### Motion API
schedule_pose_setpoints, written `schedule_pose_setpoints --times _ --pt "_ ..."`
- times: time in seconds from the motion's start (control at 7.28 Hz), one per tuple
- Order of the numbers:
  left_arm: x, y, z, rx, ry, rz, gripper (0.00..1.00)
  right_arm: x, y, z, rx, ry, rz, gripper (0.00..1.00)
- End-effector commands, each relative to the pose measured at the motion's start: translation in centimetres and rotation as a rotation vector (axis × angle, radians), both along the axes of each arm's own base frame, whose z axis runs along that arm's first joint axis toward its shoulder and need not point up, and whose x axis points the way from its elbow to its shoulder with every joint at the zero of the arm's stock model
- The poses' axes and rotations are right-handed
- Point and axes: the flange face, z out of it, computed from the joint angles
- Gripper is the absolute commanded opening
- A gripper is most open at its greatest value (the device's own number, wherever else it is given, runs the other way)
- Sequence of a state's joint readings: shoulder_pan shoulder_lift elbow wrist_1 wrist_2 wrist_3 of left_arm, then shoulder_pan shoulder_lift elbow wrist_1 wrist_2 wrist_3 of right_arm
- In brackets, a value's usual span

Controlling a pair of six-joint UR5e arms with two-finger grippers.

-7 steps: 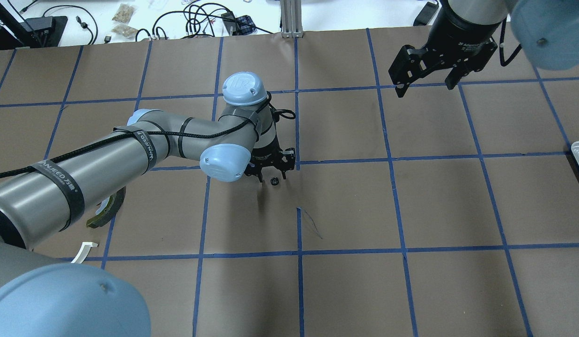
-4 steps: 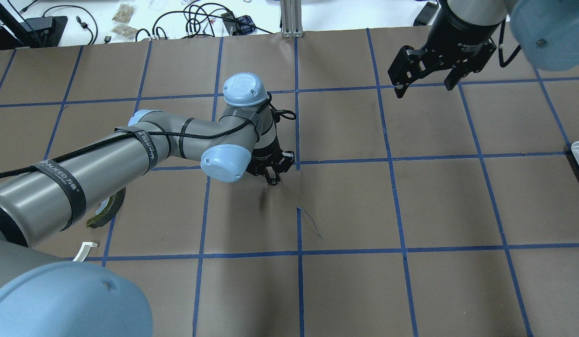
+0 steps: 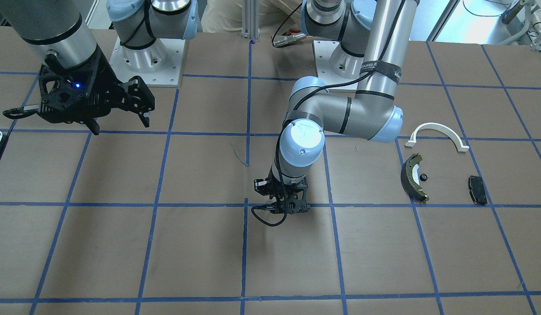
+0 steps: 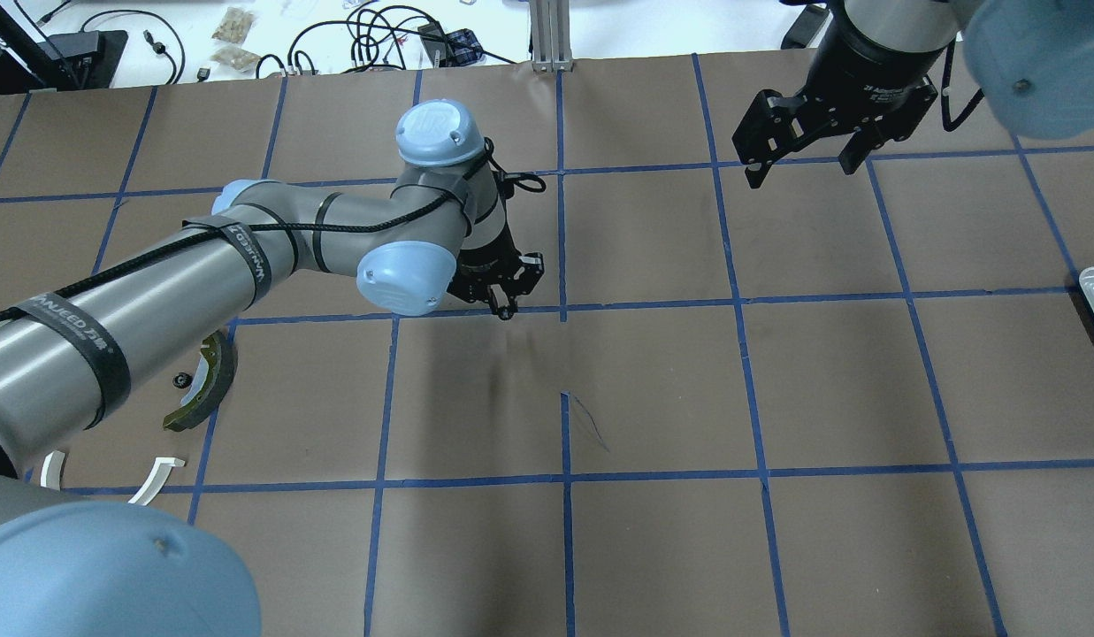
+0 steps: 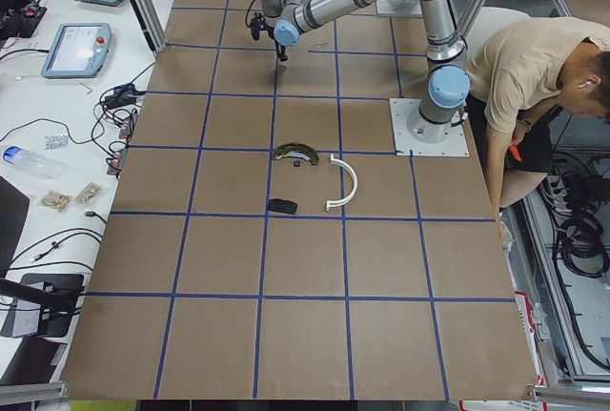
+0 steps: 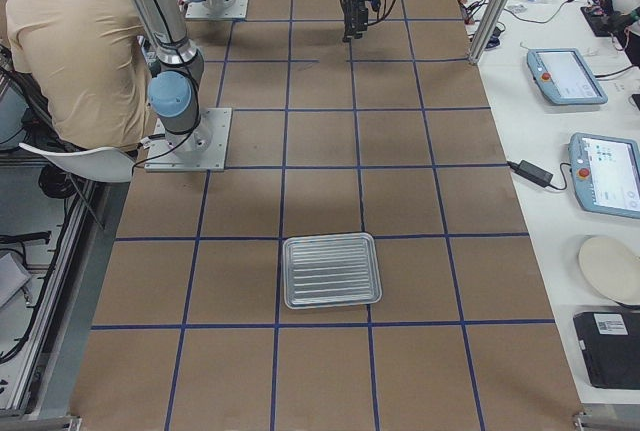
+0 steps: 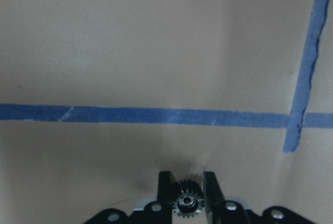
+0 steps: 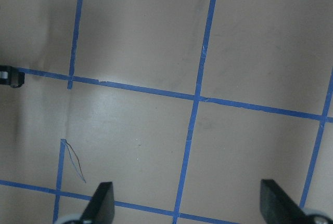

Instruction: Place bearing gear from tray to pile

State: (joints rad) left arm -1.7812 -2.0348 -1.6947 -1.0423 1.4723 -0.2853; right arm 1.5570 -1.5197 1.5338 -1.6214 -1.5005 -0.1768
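Bearing gear [image 7: 187,202] sits clamped in the narrowed jaws of our left gripper [image 4: 505,308], well apart from the brake shoe [image 3: 408,177] of the pile [image 3: 434,126], and farther from that shoe we see our right gripper [image 4: 803,168] with jaws spread wide.

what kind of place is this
Probably a robotics lab: a left arm and right arm bolted to a table gridded in blue tape, teach pendants on the side bench, an operator seated beside.
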Motion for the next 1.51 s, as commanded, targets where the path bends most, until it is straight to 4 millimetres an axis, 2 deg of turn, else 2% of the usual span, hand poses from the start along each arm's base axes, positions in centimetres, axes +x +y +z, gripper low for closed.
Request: schedule_pose_setpoints --times 0.0,0.14,0.27,0.41,0.82,0.96,1.1,1.37 --pt "8.9 -4.5 5.3 0.047 0.005 -0.008 0.00 0.0 0.0 0.0 0.000 0.000 0.000 1.00" --pt "14.2 -5.8 7.8 0.071 0.003 -0.051 0.00 0.0 0.1 0.2 -0.002 0.001 -0.002 1.00" --pt "21.0 -6.8 9.3 0.088 -0.030 -0.099 0.00 0.0 0.1 0.1 -0.002 0.001 0.000 1.00" --pt "26.6 -6.6 9.9 0.098 -0.013 -0.131 0.00 0.0 0.1 0.2 -0.002 0.001 0.000 1.00" --pt "42.3 -3.3 9.3 0.156 -0.035 -0.260 0.00 -0.1 0.0 0.1 -0.002 0.003 0.001 1.00" --pt "46.2 -1.8 8.0 0.165 -0.004 -0.269 0.00 -0.1 0.1 0.2 -0.005 0.001 0.001 1.00" --pt "47.3 -0.8 6.1 0.187 0.020 -0.253 0.00 -0.1 0.1 0.2 -0.005 0.001 0.000 1.00" --pt "47.9 1.2 2.4 0.185 0.027 -0.245 0.00 -0.2 0.1 0.3 -0.007 0.008 0.001 1.00"
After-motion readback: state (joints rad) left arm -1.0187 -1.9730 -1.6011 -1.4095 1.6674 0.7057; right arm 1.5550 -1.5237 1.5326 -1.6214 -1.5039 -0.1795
